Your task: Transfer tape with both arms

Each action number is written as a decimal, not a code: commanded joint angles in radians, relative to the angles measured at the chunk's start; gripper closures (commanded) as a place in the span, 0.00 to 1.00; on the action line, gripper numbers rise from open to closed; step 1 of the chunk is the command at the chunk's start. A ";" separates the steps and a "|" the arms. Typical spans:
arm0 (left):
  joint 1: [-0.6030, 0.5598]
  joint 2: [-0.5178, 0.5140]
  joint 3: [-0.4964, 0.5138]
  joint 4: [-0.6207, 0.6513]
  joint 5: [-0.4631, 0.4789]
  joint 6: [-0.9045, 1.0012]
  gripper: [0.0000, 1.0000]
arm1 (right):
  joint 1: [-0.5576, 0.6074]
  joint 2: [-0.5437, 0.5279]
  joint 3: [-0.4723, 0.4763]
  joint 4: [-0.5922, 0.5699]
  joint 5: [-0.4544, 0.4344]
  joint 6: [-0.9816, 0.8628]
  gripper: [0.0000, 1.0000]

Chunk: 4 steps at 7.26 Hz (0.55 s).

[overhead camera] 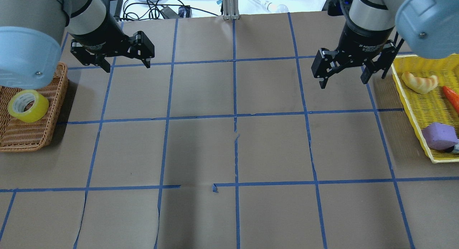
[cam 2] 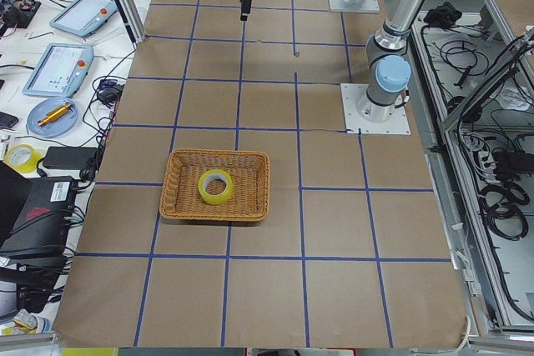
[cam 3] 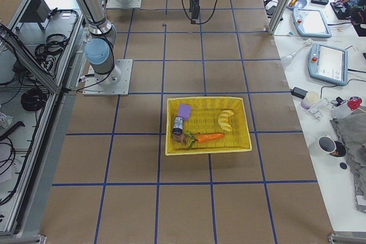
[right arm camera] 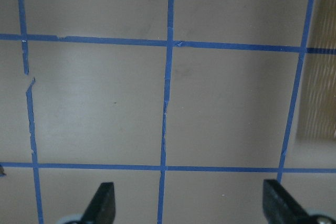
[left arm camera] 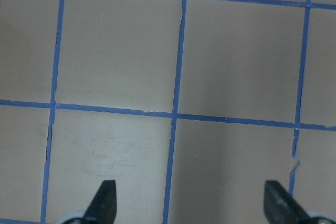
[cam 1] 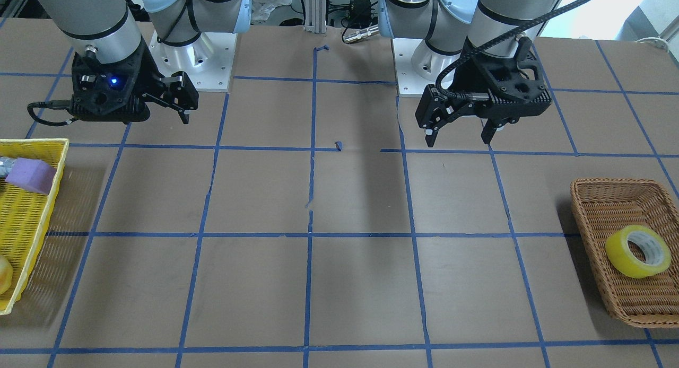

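You'll find the tape (overhead camera: pixel 28 106) at the left edge of the overhead view, resting flat inside the wicker basket (overhead camera: pixel 21 139), and neither arm is touching it. The left gripper (overhead camera: pixel 127 66) hangs in the upper left of that frame, beyond the basket's far end and well apart from the roll. Its jaws stand wide apart with nothing between them (its wrist camera shows only the brown table (left arm camera: pixel 121 51) and the blue grid lines (left arm camera: pixel 176 51) between the two fingertips (left arm camera: pixel 105 198)). The right gripper (overhead camera: pixel 343 83) hovers in the upper right, spread just as wide and just as empty. It sits just left of the yellow tray (overhead camera: pixel 430 105), which holds the purple foam block (overhead camera: pixel 439 136) at its lower end. Both grippers point down over the table without touching it.
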 commanded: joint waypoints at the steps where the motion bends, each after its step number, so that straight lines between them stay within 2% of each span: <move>1: -0.001 -0.001 -0.009 -0.001 0.001 0.000 0.00 | 0.002 0.001 0.003 -0.030 0.024 -0.001 0.00; 4: 0.003 0.017 -0.009 -0.007 0.001 0.002 0.00 | 0.000 0.001 0.003 -0.030 0.039 -0.001 0.00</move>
